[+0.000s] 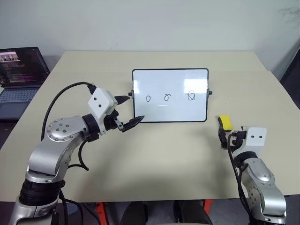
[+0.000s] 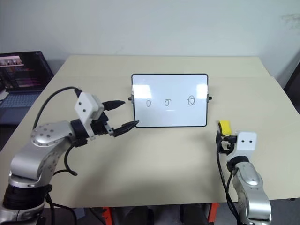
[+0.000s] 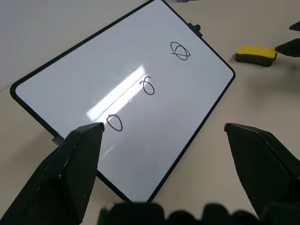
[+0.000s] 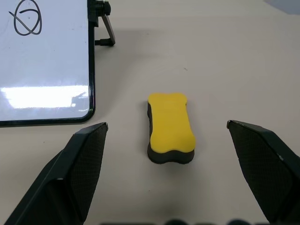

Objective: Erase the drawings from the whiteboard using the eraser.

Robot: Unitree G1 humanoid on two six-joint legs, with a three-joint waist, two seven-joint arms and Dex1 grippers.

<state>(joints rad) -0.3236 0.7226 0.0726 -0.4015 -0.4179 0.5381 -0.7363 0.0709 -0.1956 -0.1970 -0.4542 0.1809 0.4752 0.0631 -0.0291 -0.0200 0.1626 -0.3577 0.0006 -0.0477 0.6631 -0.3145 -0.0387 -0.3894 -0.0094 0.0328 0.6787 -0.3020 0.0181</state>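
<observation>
The whiteboard stands propped upright at mid-table, with three small black drawings in a row across it. The yellow eraser with its dark underside lies flat on the table to the board's right. My left gripper hovers open just off the board's lower left corner, its fingers empty. My right gripper sits low, right in front of the eraser; in the right wrist view the eraser lies between and ahead of the spread fingers, untouched.
An open laptop stands past the table's far left corner. The beige table stretches bare in front of the board. A wall runs behind the table.
</observation>
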